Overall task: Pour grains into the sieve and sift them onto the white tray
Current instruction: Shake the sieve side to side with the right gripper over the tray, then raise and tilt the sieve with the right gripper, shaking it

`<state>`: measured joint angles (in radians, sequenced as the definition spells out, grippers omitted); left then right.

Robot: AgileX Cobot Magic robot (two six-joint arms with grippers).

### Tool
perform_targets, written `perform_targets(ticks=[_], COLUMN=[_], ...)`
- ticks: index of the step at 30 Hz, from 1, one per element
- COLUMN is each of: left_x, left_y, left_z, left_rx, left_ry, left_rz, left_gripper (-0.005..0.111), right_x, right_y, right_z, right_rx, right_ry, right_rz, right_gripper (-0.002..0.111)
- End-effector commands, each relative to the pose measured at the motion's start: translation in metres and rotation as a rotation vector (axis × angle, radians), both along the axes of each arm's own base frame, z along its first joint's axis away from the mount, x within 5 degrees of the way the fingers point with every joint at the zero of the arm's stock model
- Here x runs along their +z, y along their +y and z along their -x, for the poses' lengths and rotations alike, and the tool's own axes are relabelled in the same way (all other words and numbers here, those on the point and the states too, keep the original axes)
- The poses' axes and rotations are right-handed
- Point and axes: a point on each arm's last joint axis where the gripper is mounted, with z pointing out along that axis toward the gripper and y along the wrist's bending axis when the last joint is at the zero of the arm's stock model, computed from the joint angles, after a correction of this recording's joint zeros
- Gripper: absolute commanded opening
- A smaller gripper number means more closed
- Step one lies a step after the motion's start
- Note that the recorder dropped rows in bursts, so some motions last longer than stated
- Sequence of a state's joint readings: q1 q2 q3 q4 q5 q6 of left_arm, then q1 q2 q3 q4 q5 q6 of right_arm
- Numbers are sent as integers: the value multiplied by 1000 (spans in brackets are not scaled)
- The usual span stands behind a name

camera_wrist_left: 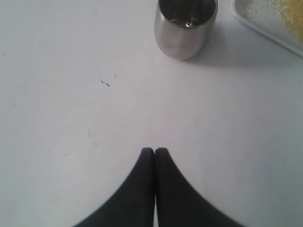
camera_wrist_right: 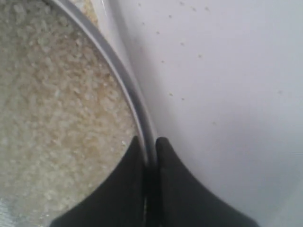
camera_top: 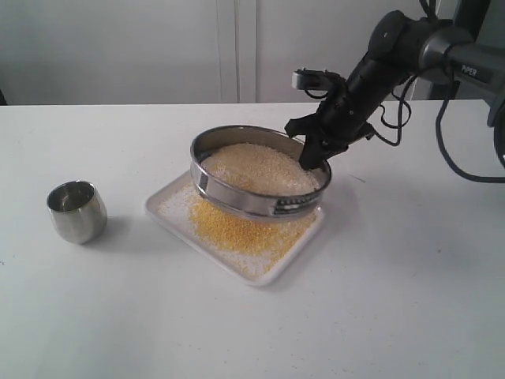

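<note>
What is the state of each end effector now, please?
Left end effector: closed, holding nothing.
Right end effector: closed on the rim of the round stainless-steel sieve.

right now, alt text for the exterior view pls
The right hand grips the rim of the sieve, holding it over the white tray; pale coarse grains sit in the sieve and fine yellow ones lie on the tray below. A small steel cup stands apart on the white table.

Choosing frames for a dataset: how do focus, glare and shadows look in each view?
Exterior view: soft, even light, mild blur, faint shadow beside the sieve. Left wrist view: crisp table, reflections on the steel cup, soft shadow beside it. Right wrist view: grains and sieve rim blurred, right tool underexposed.
</note>
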<state>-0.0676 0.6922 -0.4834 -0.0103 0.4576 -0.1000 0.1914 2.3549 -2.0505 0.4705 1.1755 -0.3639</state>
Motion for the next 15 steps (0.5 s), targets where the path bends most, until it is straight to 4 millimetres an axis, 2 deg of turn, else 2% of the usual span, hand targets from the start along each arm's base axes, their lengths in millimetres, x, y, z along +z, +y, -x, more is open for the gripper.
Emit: perform_targets(ticks=[1, 2, 3, 5, 6, 8, 11, 15], left_x=[-1, -1, -1, -1, -1, -1, -1, -1], left_y=[0, 0, 0, 0, 0, 0, 0, 0], left_z=[1, 1, 1, 1, 1, 1, 1, 1], left_rx=[9, 9, 9, 9, 9, 9, 9, 9], left_ry=[5, 5, 5, 5, 5, 5, 5, 5], left_rz=[14, 14, 14, 14, 14, 14, 14, 14], left_gripper=[0, 0, 0, 0, 0, 0, 0, 0], right_x=[9, 11, 10, 9, 9, 17, 37, 66], right_y=[5, 1, -3, -2, 1, 2, -6, -9], right_z=[3, 2, 2, -2, 1, 4, 6, 6], right_rx=[142, 284, 207, -103, -49, 151, 67, 78], right_ry=[-42, -128, -89, 27, 33, -72, -94, -234], right_rz=[-65, 5, 23, -35, -33, 26, 88, 112], right_gripper=[0, 0, 0, 0, 0, 0, 0, 0])
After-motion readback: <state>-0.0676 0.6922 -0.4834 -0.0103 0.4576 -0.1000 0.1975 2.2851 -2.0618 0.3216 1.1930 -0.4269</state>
